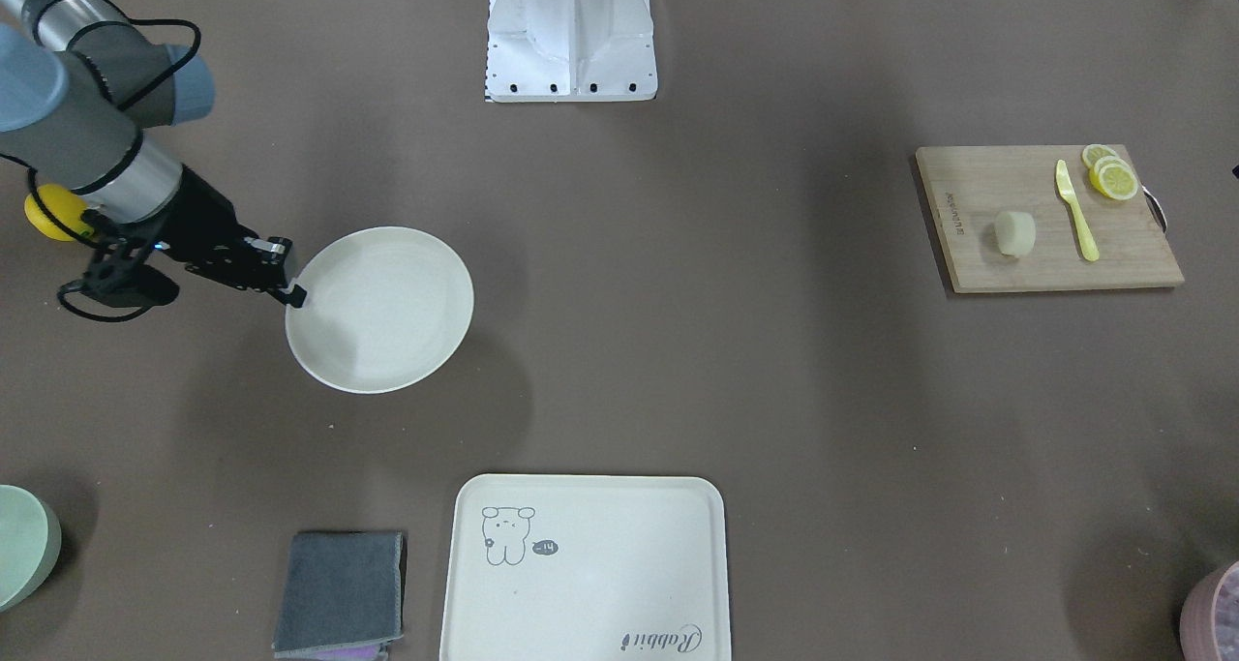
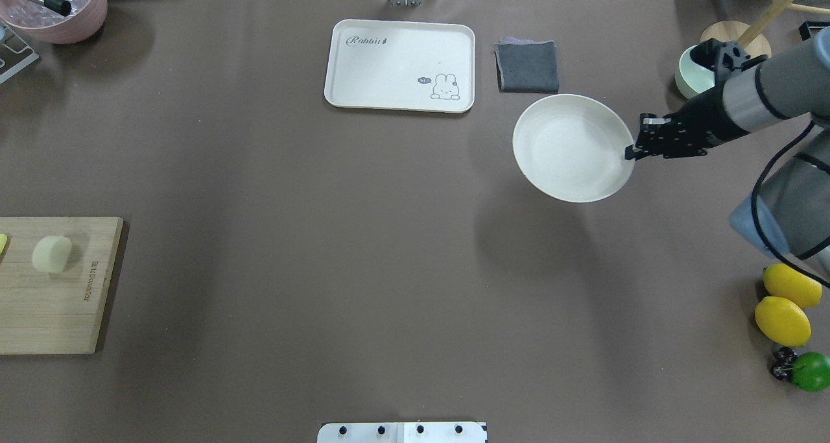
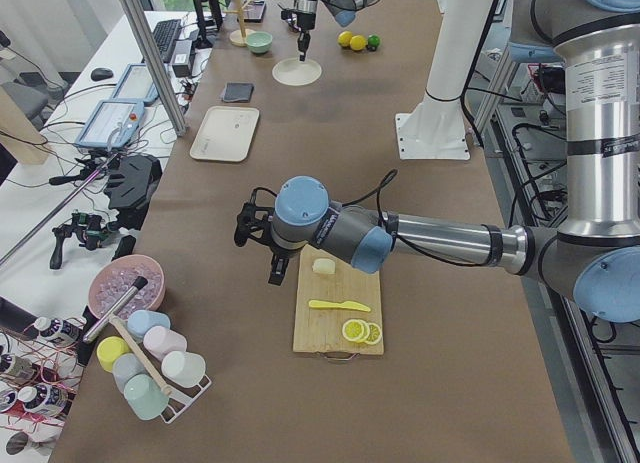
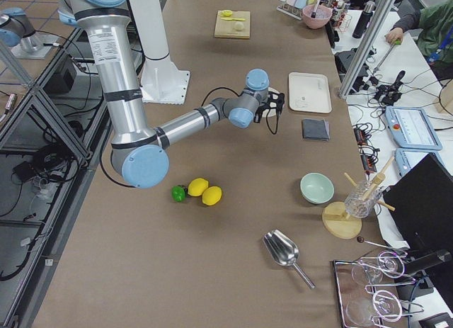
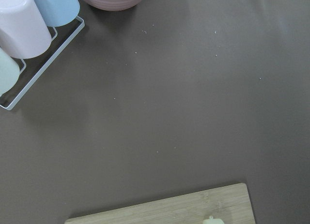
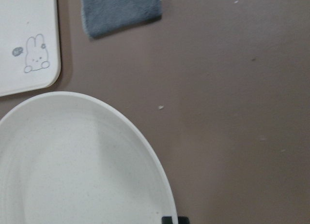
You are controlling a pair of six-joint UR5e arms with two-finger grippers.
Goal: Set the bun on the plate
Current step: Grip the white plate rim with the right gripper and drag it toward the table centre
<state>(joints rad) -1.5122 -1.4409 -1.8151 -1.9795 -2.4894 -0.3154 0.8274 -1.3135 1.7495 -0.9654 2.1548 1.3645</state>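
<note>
Cream-white and blocky, the bun (image 1: 1015, 232) sits on a wooden board (image 1: 968, 255) at the robot's left end of the table (image 1: 736, 371). A yellow knife (image 1: 1076, 210) lies beside it on the board, with lemon slices (image 1: 1109, 174) at the corner past the knife.

The plate (image 1: 379, 351) is well apart from the bun, on the robot's right half of the table. The right end effector (image 1: 295, 296) is clenched on its rim, at the side nearest that arm. The plate's shadow falls offset on the table, so it looks lifted. The right wrist view shows the plate's curved edge filling the lower left, with dark fingertips (image 6: 173, 219) just at the rim. A rabbit-print tray (image 1: 619, 584) and a folded grey cloth (image 1: 341, 590) lie near the plate, on the far side from the robot. A pale green bowl (image 2: 686, 83) sits behind the right arm.

The left end effector (image 3: 274, 271) shows only in the left side view, close to the board edge by the bun. It is released. Its wrist camera catches the board's edge and a sliver of the bun at the bottom.
</note>
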